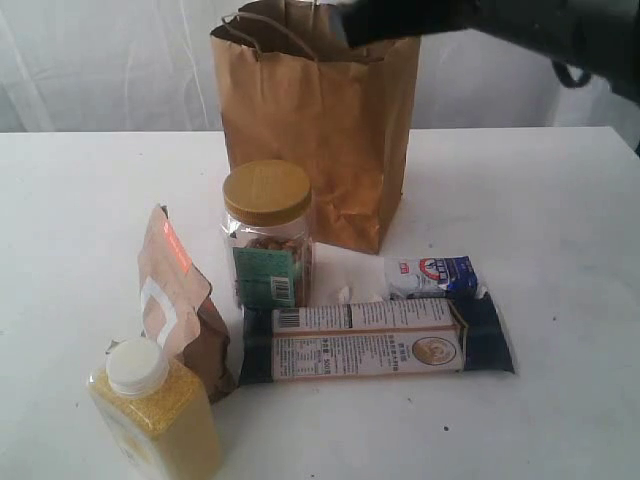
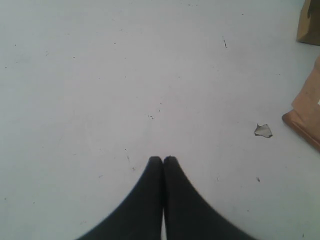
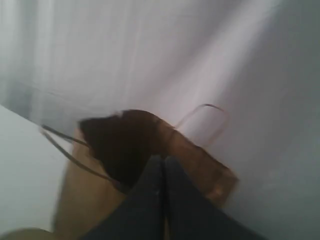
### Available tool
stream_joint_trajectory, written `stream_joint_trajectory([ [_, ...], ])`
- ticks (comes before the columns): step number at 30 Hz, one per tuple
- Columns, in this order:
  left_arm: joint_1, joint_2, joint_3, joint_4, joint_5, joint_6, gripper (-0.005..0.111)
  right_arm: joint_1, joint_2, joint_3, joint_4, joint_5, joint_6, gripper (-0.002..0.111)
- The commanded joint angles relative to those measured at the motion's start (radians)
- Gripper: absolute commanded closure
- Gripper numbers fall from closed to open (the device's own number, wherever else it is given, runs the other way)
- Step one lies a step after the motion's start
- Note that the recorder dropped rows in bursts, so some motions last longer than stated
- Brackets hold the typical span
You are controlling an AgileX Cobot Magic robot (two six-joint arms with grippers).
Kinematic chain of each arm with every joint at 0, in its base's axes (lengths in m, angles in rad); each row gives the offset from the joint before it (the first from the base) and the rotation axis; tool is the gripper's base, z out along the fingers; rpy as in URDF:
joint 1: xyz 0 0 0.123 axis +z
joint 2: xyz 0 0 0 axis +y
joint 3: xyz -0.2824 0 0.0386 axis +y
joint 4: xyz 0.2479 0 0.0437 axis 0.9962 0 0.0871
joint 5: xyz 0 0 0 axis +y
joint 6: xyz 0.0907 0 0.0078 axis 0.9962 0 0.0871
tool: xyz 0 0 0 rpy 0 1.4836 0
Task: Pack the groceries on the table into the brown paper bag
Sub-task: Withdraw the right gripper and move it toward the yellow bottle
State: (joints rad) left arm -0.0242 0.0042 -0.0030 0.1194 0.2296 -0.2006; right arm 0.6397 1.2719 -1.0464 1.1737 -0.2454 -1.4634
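Note:
The brown paper bag point(image 1: 320, 130) stands upright at the back of the white table point(image 1: 560, 250). In front of it are the clear jar with a mustard-yellow lid point(image 1: 266, 235), the brown pouch with an orange mark point(image 1: 175, 295), the yellow-grain bottle with a white cap point(image 1: 155, 410), the long dark-blue-and-white packet point(image 1: 375, 340) and the small blue-white packet point(image 1: 432, 275). My right gripper point(image 3: 163, 159) moves fast, high in front of the bag, jaws shut and empty; its arm point(image 1: 480, 25) enters from the upper right. My left gripper point(image 2: 163, 159) is shut over bare table.
A white curtain hangs behind the table. In the left wrist view a small white crumb point(image 2: 263, 131) lies near a brown pouch's edge point(image 2: 305, 117), and a corner of the bag point(image 2: 310, 25) shows. The bag's thin loop handles point(image 3: 205, 117) rise ahead of my right gripper.

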Motion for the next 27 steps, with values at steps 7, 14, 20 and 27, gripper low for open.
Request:
stream_joint_trajectory([
  [7, 0.000, -0.004, 0.003, -0.006, -0.004, -0.004, 0.107, -0.015, -0.074, 0.292, 0.571, -0.875, -0.534, 0.108],
  [14, 0.000, -0.004, 0.003, 0.021, -0.002, 0.011, 0.107, -0.004, -0.080, 0.553, 0.571, -0.493, -0.551, 0.108],
  [20, 0.000, -0.004, 0.003, 0.139, 0.000, 0.026, 0.107, 0.028, -0.110, 0.624, 0.571, 0.259, -0.474, 0.108],
  [27, 0.000, -0.004, 0.003, 0.139, 0.003, 0.026, 0.107, 0.028, -0.092, 0.628, 0.571, 1.012, -0.468, 0.108],
])
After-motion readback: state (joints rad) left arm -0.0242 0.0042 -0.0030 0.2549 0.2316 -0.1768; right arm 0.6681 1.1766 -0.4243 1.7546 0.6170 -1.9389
